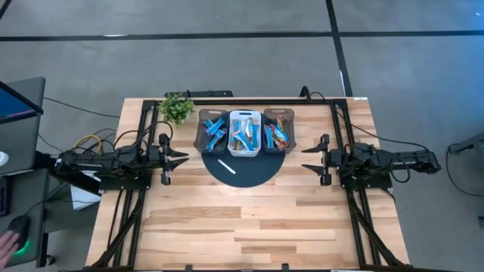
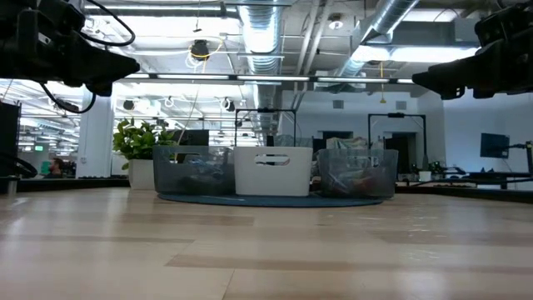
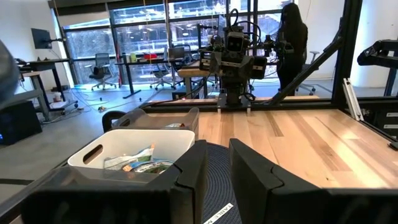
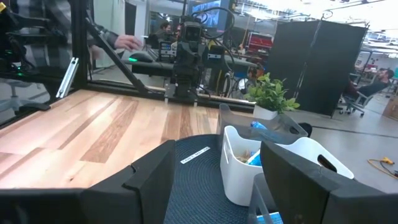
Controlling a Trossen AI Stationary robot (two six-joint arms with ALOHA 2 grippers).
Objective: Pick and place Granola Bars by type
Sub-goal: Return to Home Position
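Note:
The Granola Bars lie in three bins on a dark round mat (image 1: 242, 170) at the table's far middle. Blue bars (image 1: 215, 127) fill the left grey bin (image 1: 203, 136). Mixed wrappers (image 1: 244, 134) sit in the white bin (image 1: 244, 153), and more bars (image 1: 278, 134) in the right grey bin (image 1: 292, 125). My left gripper (image 1: 181, 158) hovers level to the left of the mat, open by a narrow gap (image 3: 214, 171), with nothing in it. My right gripper (image 1: 306, 158) hovers level to the right of the mat, about half open (image 4: 214, 171) and empty.
A thin white label (image 1: 227, 166) lies on the mat in front of the bins. A potted plant (image 1: 178, 107) stands at the far left, beside the left bin. Bare wood (image 1: 242, 227) stretches from the mat to the near edge. A person's hand (image 1: 7, 243) shows off the table at the left.

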